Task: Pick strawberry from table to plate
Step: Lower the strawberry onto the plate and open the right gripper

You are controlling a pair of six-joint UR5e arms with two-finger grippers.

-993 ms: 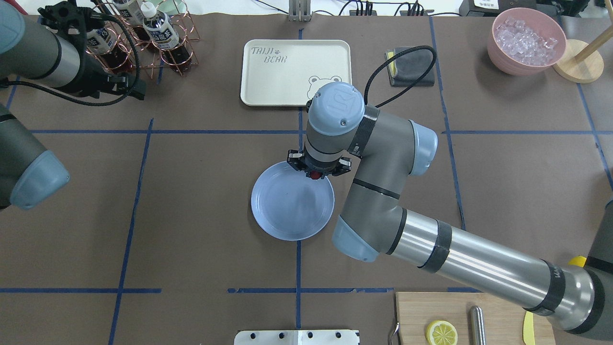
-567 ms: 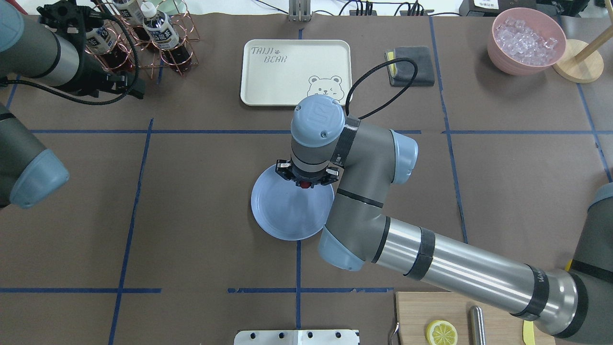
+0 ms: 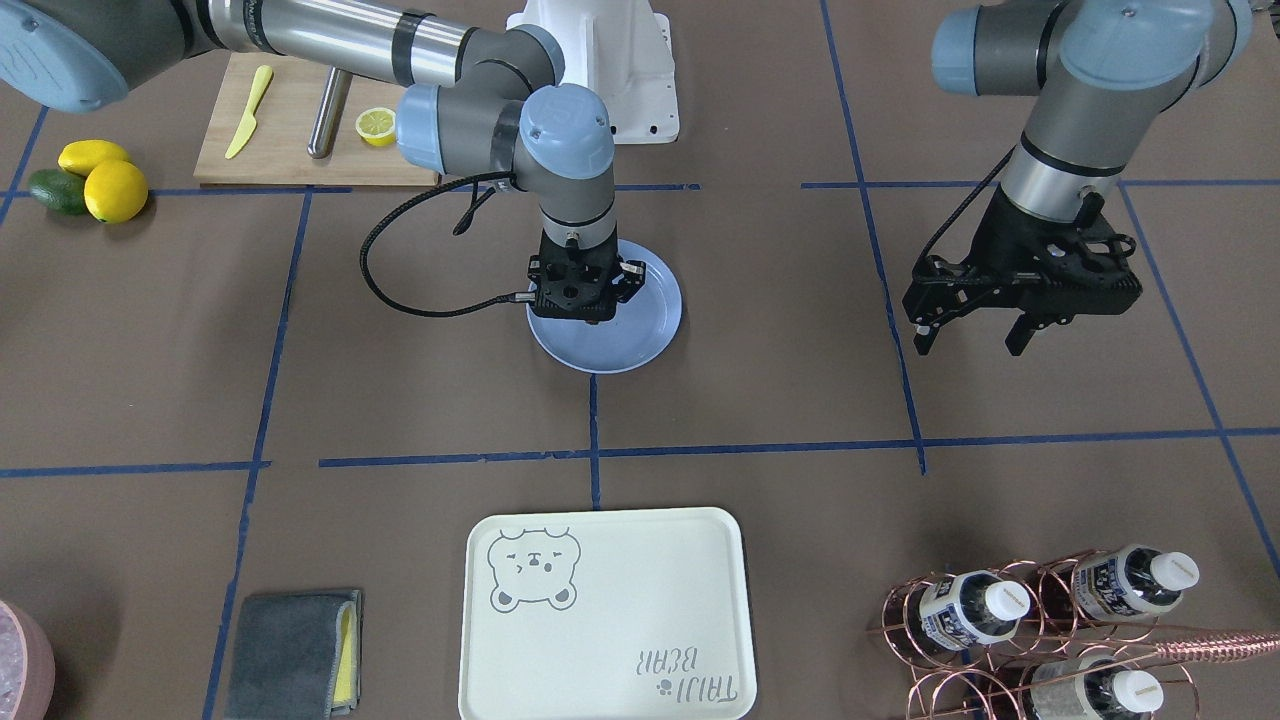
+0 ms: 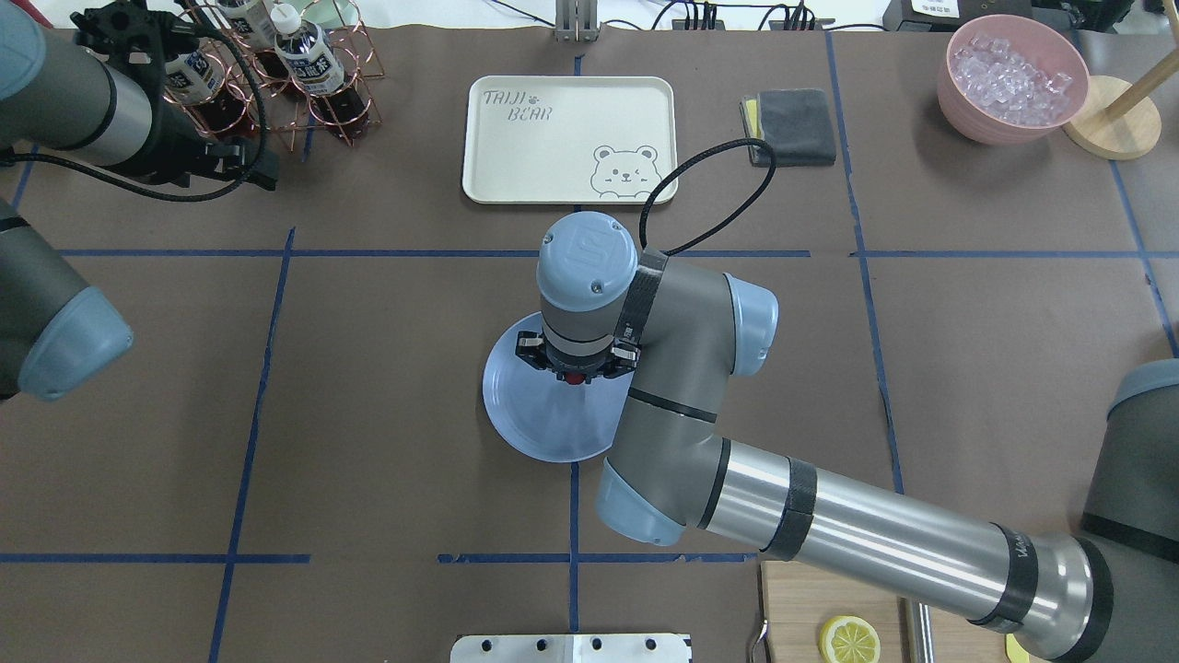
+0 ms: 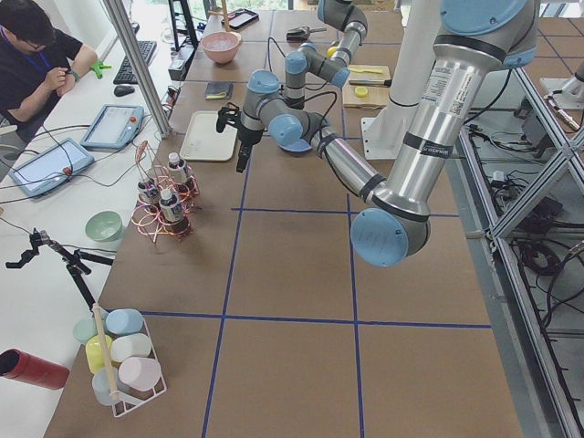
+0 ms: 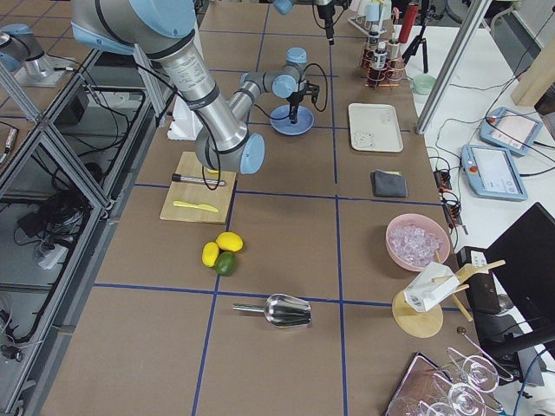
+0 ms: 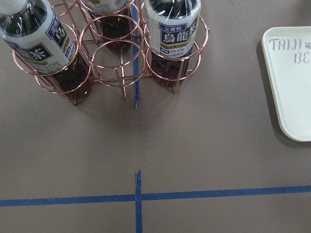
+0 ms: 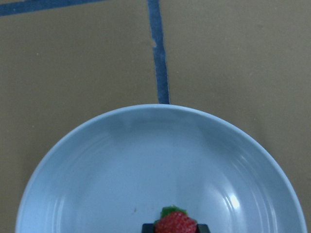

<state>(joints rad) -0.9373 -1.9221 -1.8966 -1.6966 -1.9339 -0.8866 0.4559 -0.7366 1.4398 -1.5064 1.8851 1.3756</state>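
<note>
Holding the strawberry (image 8: 175,224) clamped between its fingers, the right gripper (image 4: 576,366) hung over the plate (image 4: 530,424), inside the rim. Pick part looked done: berry was off the table (image 4: 368,368). Whether it touched the plate, could not tell, so prob. only lowering & release were left. The left gripper (image 3: 968,340), fingers apart w/ nothing in it, waited far left near the bottle rack (image 4: 318,101).

Grey-silver arms (image 4: 857,529), pale-blue joint caps (image 4: 587,253), black cables (image 4: 709,216), black grippers (image 3: 967,338)
</note>
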